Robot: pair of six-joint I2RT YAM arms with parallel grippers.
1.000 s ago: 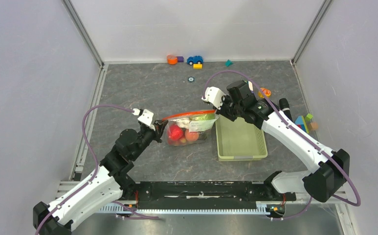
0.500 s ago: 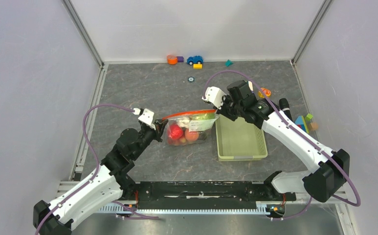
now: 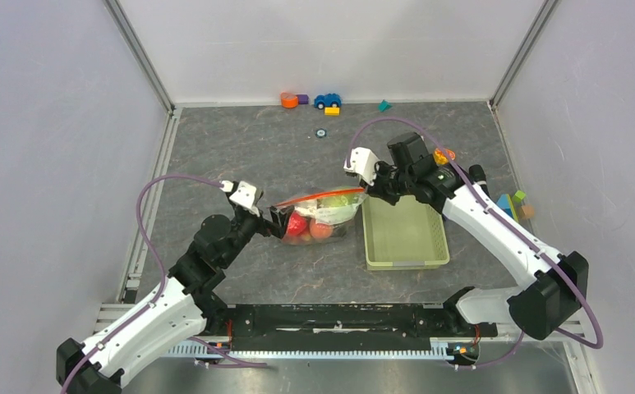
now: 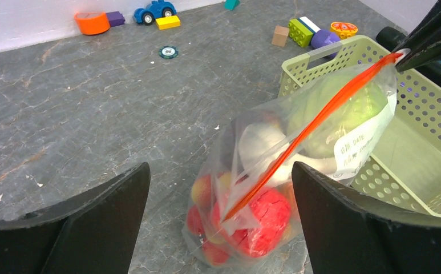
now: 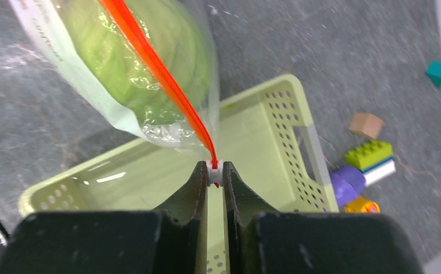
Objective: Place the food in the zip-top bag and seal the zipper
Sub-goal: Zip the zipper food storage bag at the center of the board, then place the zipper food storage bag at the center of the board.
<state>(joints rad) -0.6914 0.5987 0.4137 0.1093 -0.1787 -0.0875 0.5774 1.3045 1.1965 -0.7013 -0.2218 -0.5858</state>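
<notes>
The zip-top bag (image 3: 330, 213) rests on the table beside the basket, and its right end is held up. Through its clear plastic show the food: a red strawberry (image 4: 266, 220), little apples (image 4: 206, 188) and a green cabbage (image 5: 144, 63). The red-orange zipper (image 4: 315, 123) runs slanting up to the right. My right gripper (image 5: 214, 171) is shut on the white slider tab at the zipper's right end, above the basket. My left gripper (image 4: 221, 222) stands open with the bag's left end still between its fingers.
The pale green basket (image 3: 404, 238) lies right of the bag, under my right gripper. A toy car (image 3: 327, 100), an orange piece (image 3: 289, 99) and a teal block (image 3: 384, 105) line the back wall. Coloured blocks (image 3: 511, 203) lie at the right edge, and a round token (image 3: 320, 131) lies mid-table.
My left gripper has opened and let go of the bag's left end, which has sagged down. My right gripper, still on the slider, has shifted slightly.
</notes>
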